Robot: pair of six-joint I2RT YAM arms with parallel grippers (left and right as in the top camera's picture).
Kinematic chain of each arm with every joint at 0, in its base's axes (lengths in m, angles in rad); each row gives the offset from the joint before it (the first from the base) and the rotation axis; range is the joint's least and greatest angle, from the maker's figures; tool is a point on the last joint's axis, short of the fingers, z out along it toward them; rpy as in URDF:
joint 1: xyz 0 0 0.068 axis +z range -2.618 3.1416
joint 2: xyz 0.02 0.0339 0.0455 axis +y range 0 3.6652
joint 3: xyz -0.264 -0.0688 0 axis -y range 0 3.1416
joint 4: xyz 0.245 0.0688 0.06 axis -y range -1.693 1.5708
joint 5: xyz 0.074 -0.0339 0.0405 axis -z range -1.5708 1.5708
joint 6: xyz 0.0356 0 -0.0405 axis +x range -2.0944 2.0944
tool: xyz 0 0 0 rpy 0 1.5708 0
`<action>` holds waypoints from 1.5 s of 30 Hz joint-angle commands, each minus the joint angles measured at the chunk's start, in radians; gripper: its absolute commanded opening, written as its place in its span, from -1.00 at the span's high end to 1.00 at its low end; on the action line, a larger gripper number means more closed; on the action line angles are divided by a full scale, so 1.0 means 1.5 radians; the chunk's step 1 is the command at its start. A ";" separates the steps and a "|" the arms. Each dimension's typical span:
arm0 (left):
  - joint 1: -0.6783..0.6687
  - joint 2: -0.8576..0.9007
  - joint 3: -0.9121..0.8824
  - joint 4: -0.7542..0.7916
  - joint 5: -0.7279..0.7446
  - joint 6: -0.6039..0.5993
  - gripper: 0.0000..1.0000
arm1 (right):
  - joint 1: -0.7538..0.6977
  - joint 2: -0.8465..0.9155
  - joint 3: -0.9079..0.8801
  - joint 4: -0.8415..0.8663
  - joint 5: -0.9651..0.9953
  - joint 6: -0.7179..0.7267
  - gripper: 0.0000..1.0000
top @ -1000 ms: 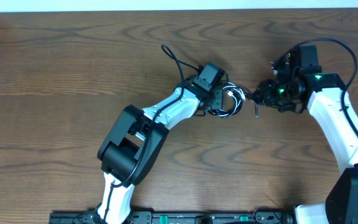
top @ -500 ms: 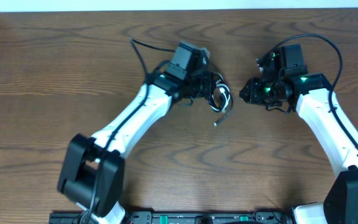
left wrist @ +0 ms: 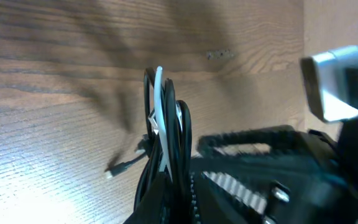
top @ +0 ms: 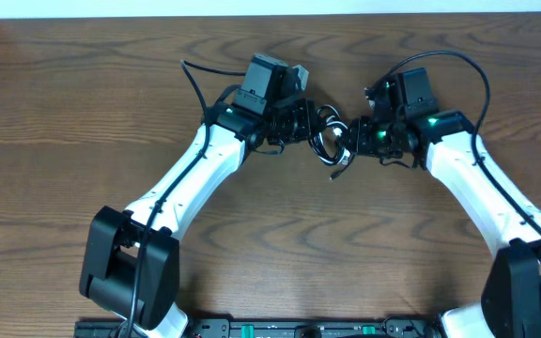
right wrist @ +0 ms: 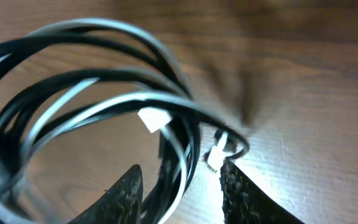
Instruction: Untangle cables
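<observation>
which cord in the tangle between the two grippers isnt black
The thin white cord. It is the only pale strand in the tangled bundle of cords; the thin black cords loop alongside it.

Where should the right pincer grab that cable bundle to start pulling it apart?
Probably on the free loop of the cables, coming from the right, opposite the left pincer that clamps the bundle. There the strands fan apart, leaving gaps; the open right pincer straddles them.
</observation>
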 commanded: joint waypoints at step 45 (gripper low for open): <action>0.004 -0.002 0.002 0.000 0.024 -0.004 0.85 | 0.061 0.067 0.001 0.026 0.068 0.050 0.98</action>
